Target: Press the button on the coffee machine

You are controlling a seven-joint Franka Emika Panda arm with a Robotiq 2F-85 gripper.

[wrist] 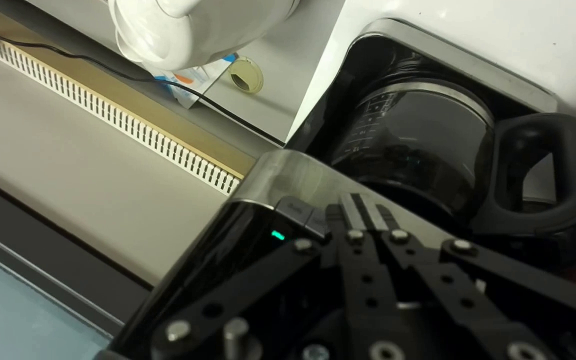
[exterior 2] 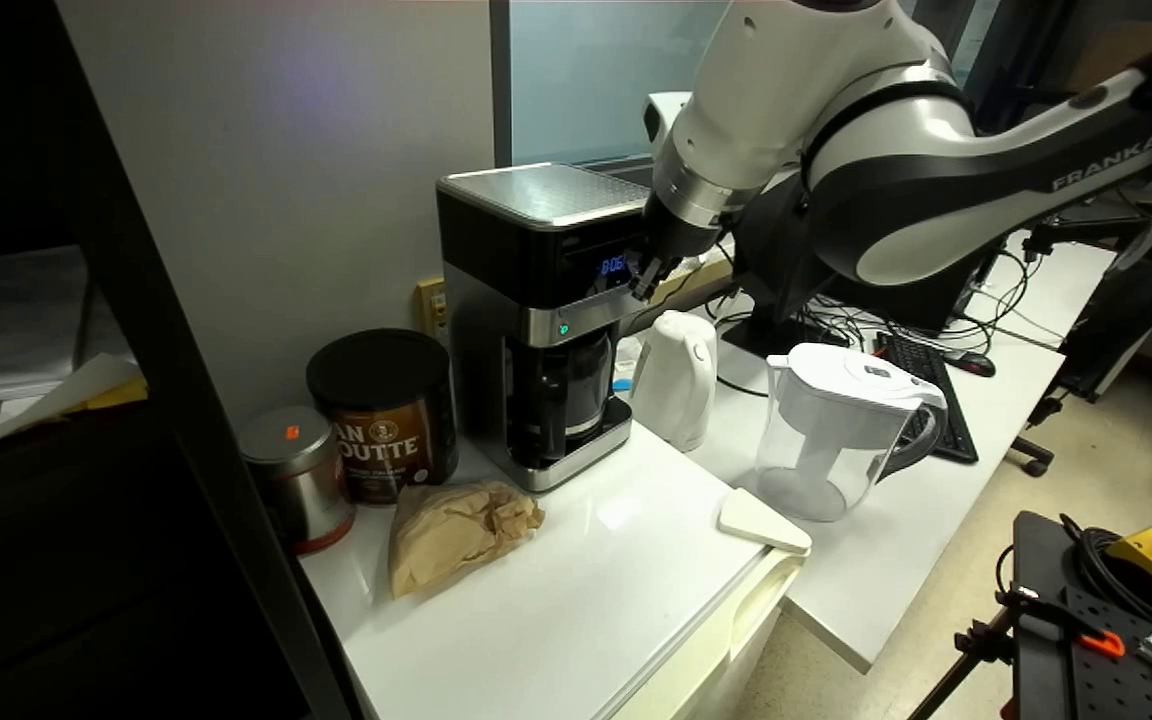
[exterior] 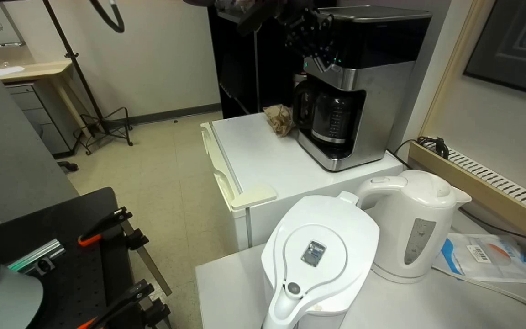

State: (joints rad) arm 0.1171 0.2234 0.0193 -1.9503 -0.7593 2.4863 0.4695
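Wrist view: gripper [wrist: 363,210] closed and empty, beside the buttons [wrist: 295,211] of the coffee machine [wrist: 313,179]; contact unclear. Risk: it masks part of the front, so a push may miss or skid onto the carafe [wrist: 418,145].

In an exterior view: paper bag [exterior 2: 461,538], coffee can [exterior 2: 384,430] beside the coffee machine, likely not in the way.

In an exterior view: white fridge [exterior: 254,155] under the coffee machine, kettle [exterior: 404,221] near it, jug [exterior: 324,230] farther; a wide swing could clip them.

The gripper [exterior 2: 645,282] slants toward the coffee machine [exterior 2: 539,322].
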